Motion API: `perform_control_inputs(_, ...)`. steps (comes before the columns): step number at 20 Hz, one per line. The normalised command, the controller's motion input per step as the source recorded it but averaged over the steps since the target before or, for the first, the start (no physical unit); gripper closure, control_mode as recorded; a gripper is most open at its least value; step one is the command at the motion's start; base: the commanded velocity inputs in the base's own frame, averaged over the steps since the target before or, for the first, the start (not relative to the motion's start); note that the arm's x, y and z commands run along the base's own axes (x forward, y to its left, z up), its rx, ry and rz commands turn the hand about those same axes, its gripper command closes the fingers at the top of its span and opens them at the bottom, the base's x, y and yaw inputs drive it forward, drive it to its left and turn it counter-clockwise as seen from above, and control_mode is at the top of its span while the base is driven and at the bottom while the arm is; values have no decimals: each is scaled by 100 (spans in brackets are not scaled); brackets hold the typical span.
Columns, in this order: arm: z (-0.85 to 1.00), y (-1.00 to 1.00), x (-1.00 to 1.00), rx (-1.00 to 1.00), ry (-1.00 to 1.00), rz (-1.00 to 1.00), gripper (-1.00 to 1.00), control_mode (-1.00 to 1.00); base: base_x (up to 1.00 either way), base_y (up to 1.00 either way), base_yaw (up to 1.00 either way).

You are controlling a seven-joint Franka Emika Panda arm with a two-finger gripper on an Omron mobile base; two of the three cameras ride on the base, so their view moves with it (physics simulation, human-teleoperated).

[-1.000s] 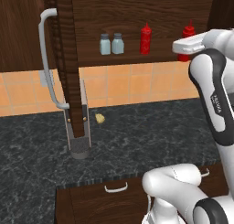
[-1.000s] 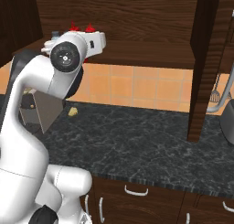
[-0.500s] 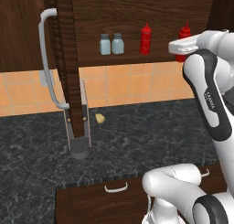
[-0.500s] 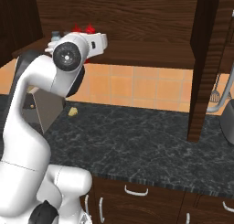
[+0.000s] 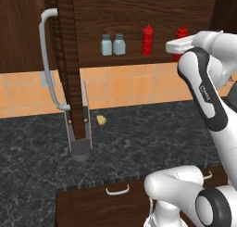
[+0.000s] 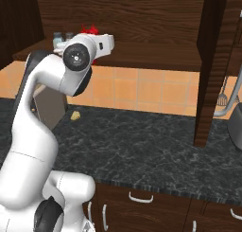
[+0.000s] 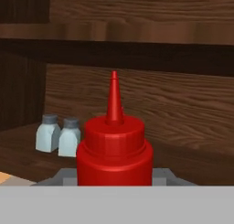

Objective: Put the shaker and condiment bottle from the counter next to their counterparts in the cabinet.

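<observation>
**Red bottle carried up to the cabinet shelf**

Moving left since the earlier frame, the end effector has brought its red condiment bottle closer to the other red bottle on the shelf. It is closed tight on the bottle.

On the cabinet shelf, two shakers stand side by side at 9 o'clock from the standing bottle. The open door with its grey handle hangs over the countertop. A small yellow bit lies on the countertop.

From the hand view, the held bottle is up close, with the shakers at 9 o'clock. In the right base view, the arm hides most of the bottles.
</observation>
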Motion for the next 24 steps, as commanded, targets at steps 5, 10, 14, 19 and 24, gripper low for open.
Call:
perform_control_inputs(5, 0, 0, 38, 0, 0, 0, 100, -100, 0, 0, 0)
perform_control_inputs(10, -12, 0, 33, 0, 0, 1, 100, -100, 0, 0, 0)
perform_control_inputs(14, -14, 0, 35, 0, 0, 1, 100, -100, 0, 0, 0)
perform_control_inputs(19, -6, -1, 33, 3, 0, 2, 100, -100, 0, 0, 0)
perform_control_inputs(24, -2, -8, 32, 8, 0, 4, 100, -100, 0, 0, 0)
